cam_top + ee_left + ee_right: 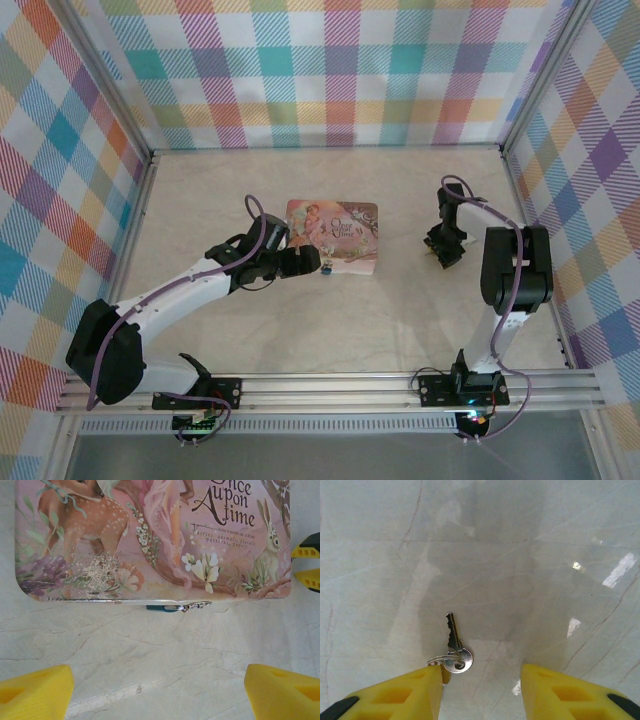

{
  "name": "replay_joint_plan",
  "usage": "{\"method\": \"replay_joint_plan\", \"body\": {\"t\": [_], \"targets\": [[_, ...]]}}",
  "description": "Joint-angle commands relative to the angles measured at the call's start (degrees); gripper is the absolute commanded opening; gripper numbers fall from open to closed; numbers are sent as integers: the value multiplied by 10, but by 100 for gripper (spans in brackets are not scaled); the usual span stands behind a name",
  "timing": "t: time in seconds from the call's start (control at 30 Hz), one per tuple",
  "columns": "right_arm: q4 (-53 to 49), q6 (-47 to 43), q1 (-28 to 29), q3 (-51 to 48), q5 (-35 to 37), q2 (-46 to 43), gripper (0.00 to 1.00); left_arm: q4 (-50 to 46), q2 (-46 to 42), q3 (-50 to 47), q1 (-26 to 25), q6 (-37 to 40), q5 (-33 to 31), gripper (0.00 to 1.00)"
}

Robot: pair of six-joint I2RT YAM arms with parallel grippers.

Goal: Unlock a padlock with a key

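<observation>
Right gripper (481,674), parted, hovers over the ungrasped key (454,642). Left gripper (157,676) gapes empty near the padlock (163,608) on the tin (150,540). Pickup, insertion and turning remain.

The tabletop (250,330) is pale cream, marbled with thin grey-brown veins. The walls (330,70) around its edges carry a pastel plaid of orange, teal, purple, yellow and pink stripes on white. Near the middle of the tabletop, the tin (333,232) is soft pink, painted with a spotted tan fawn, white blossoms, a grey-brown rabbit and dark plum lettering. A sliver of teal-blue padlock (162,608) shows at its silvery near edge. The key (454,635) and its ring (441,660) are shiny silver. The left pincer (159,687) has bright yellow fingers (35,692); the right pincer (480,680) has the same yellow, black further back. The arms (190,290) are white and black, with purple cables (255,215).
</observation>
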Motion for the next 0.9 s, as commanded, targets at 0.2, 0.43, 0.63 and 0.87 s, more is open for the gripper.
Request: {"method": "replay_joint_plan", "body": {"t": [0.2, 0.43, 0.63, 0.87], "targets": [[-5, -11, -2, 3, -4, -59, 48, 17, 9, -2, -9, -6, 7, 88], [-8, -14, -5, 29, -2, -22, 49, 15, 7, -2, -12, -6, 10, 88], [2, -13, -7, 40, -10, 13, 49, 11, 11, -2, -12, -5, 9, 88], [4, -13, -11, 38, -9, 25, 47, 12, 16, -1, -12, -5, 9, 88]]}}
